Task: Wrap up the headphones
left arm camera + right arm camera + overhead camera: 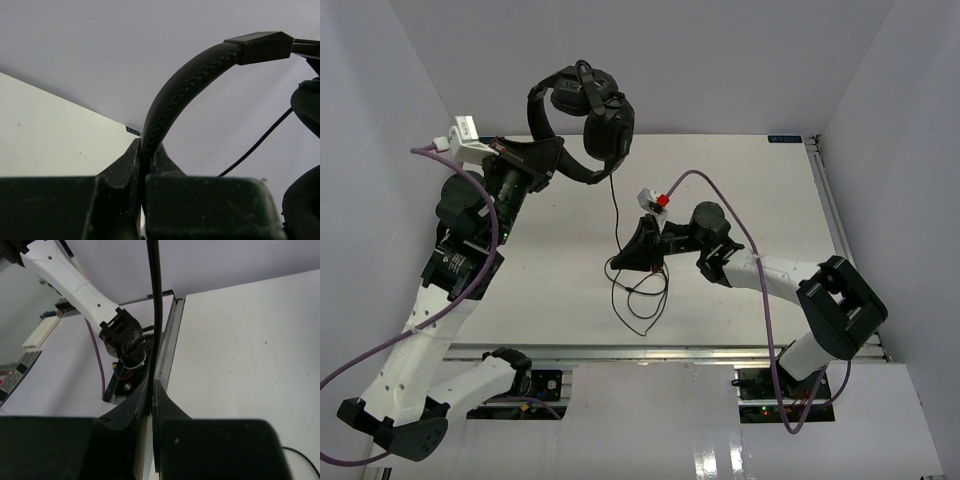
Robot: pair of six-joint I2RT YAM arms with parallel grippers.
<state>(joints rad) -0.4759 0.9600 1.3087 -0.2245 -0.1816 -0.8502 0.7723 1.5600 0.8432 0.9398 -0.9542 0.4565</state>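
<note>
The black headphones (pixel 590 110) hang high over the table's far left, their earcups side by side. My left gripper (pixel 560 160) is shut on the padded headband (pixel 175 95), which rises from between its jaws. The thin black cord (pixel 615 210) drops from the earcups to my right gripper (pixel 623 258), which is shut on it. In the right wrist view the cord (pixel 155 300) runs straight up from between the closed jaws. The cord's loose end (pixel 640 300) lies in loops on the table below the right gripper.
The white table (pixel 740 200) is walled in white at the back and sides, with a metal rail (pixel 660 352) along its near edge. Purple robot cables (pixel 740 230) arc over both arms. The left arm's base (pixel 122 335) shows in the right wrist view.
</note>
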